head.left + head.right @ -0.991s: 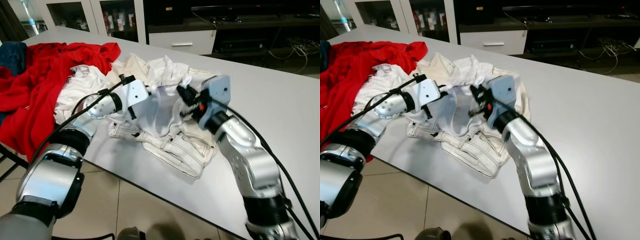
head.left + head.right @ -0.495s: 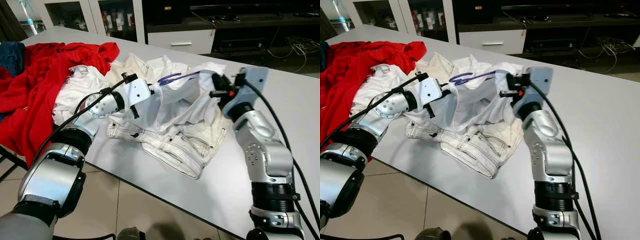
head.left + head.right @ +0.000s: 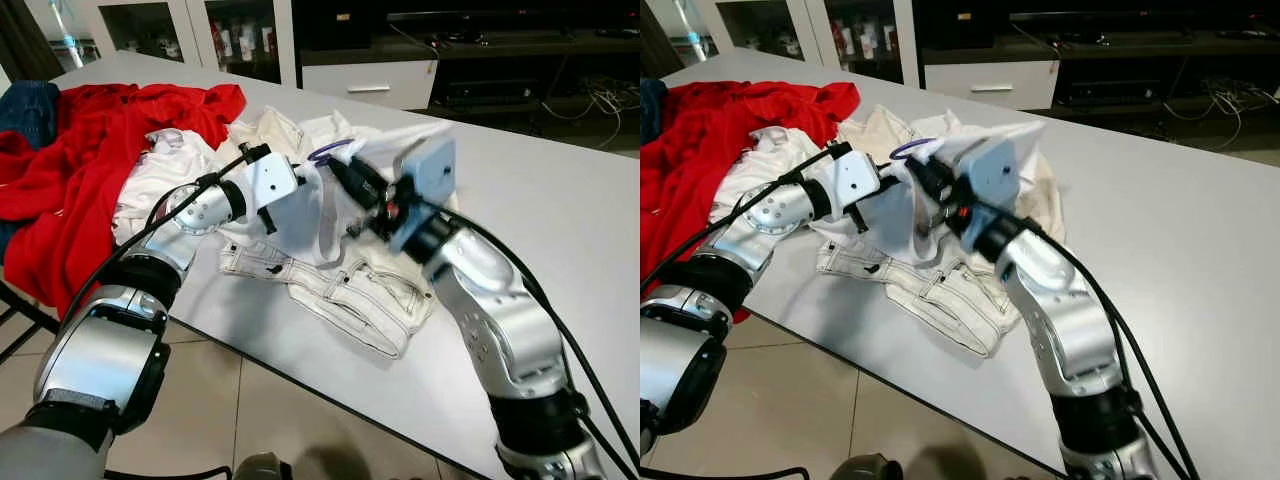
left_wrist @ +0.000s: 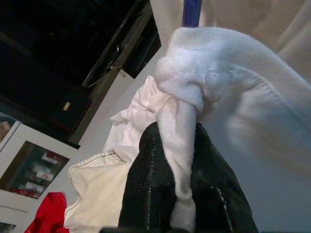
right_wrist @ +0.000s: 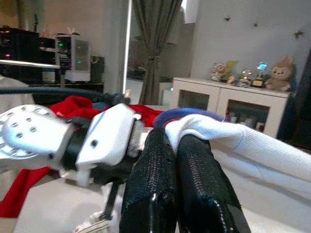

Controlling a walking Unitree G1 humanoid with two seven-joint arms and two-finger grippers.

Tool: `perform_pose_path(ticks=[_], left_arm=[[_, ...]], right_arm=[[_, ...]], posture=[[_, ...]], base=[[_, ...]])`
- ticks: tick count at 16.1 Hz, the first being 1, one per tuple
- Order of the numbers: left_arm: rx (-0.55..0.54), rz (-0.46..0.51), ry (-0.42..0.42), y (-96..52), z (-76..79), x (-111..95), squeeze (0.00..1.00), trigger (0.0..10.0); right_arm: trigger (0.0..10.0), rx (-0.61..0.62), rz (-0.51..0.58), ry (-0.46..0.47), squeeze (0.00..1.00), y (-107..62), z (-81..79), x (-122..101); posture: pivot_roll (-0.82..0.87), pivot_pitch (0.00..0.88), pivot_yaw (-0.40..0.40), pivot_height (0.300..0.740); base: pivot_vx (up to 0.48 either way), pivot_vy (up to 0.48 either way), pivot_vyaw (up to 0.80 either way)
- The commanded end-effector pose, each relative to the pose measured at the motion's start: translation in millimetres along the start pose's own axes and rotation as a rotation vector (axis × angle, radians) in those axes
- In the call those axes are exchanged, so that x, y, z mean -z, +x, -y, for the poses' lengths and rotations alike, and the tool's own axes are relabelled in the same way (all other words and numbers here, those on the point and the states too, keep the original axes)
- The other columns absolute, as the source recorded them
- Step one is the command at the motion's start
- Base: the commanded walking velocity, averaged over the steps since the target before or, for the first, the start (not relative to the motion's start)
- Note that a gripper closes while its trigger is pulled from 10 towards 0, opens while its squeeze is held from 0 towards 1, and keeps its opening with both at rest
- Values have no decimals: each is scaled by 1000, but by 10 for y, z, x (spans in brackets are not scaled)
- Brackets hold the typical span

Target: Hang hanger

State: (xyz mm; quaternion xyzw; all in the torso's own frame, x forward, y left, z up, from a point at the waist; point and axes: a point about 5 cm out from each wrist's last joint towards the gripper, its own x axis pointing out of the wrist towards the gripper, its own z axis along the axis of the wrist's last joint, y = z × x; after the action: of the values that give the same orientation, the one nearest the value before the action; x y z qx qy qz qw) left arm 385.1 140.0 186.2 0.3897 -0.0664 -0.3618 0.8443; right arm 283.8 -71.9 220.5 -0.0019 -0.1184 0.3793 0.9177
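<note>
While both grippers, left (image 3: 300, 190) and right (image 3: 345, 180), clench the white shirt (image 3: 325, 215), the hanger (image 3: 328, 152) hook pokes out just beyond them.

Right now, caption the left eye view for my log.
Both grippers, left and right, pinch a white garment on a blue hanger.
</note>
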Motion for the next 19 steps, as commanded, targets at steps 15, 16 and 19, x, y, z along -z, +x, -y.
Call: perform_pose_path(ticks=[15, 16, 19], left_arm=[[-1, 68, -16, 64, -30, -139, 0, 10000], [-1, 67, -16, 60, -30, -133, 0, 10000], [-7, 60, -15, 40, -29, -106, 0, 10000]], right_arm=[[10000, -84, -234, -308, 1000, -32, -88, 463], [10000, -102, -229, -318, 1000, -43, -107, 449], [10000, -145, -211, -355, 0, -133, -79, 375]], posture=[[126, 0, 62, 740], [126, 0, 62, 740], [118, 0, 61, 740]], base=[[0, 0, 0], [0, 0, 0], [0, 0, 0]])
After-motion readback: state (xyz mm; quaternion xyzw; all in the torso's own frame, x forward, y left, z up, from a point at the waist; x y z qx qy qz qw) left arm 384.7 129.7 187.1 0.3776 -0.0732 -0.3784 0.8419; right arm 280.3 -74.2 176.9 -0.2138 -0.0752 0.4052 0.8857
